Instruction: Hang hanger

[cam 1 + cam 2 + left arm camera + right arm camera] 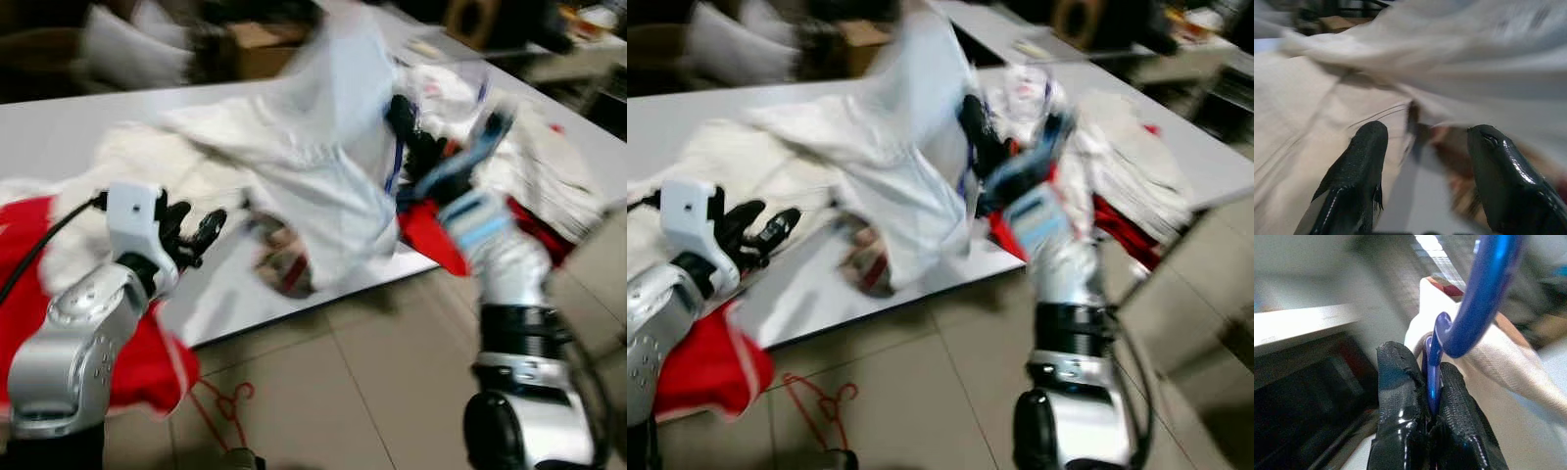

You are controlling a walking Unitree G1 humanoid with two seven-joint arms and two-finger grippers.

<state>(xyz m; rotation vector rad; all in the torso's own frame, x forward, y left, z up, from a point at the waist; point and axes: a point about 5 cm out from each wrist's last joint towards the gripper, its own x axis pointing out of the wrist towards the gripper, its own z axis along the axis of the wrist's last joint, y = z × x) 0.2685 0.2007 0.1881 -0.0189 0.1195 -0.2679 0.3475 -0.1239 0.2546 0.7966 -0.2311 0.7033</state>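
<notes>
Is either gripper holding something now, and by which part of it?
The right gripper is shut on the blue hanger, pinching it at the base of its hook, with a white garment hanging from it. The left gripper is open and holds nothing.

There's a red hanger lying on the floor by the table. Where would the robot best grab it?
Probably one of the thin straight arms of the red hanger, coming straight down from above. It lies flat on the floor tiles, so only a top-down pinch could get fingers on either side of the wire.
</notes>
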